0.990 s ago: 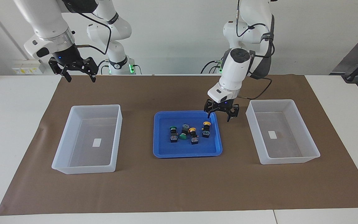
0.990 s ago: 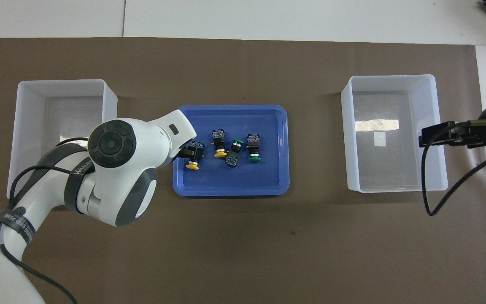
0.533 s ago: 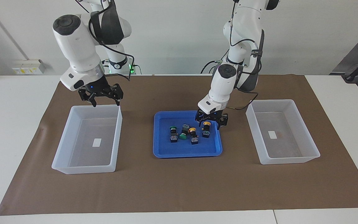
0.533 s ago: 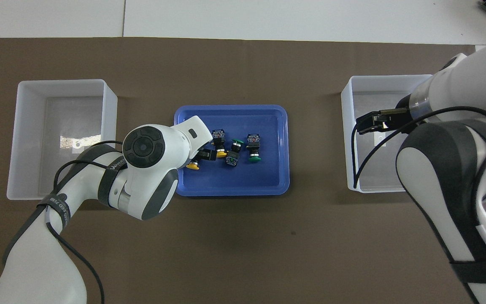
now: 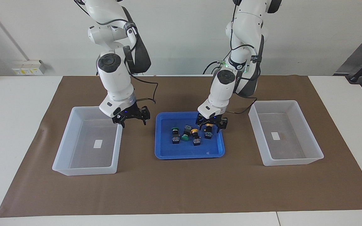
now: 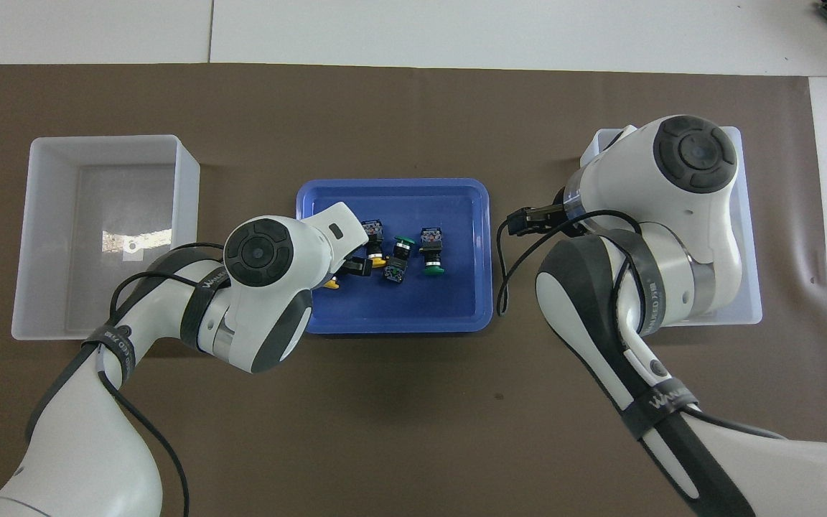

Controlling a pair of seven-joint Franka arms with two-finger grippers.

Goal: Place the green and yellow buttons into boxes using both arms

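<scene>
Four buttons lie in the blue tray (image 5: pixel 187 153): two green buttons (image 5: pixel 175 129) (image 5: pixel 185 137) and two yellow buttons (image 5: pixel 194 131) (image 5: pixel 209 126). My left gripper (image 5: pixel 211 123) is open and low over the yellow button nearest the left arm's end of the tray, with a finger on either side of its cap. In the overhead view this button (image 6: pixel 331 283) is mostly hidden under the left wrist. My right gripper (image 5: pixel 132 119) is open and empty. It hangs over the gap between the tray and the box (image 5: pixel 85 171) at the right arm's end. Both boxes hold only a label.
The other box (image 5: pixel 291 161) stands at the left arm's end of the brown mat (image 5: pixel 181 188). In the overhead view the right arm covers much of its box (image 6: pixel 751 287). My two white arms stand at the robots' edge.
My left gripper has moved from the tray's rim inward and down over the yellow button. My right arm has swung in from the table's end and come down between its box and the tray.
</scene>
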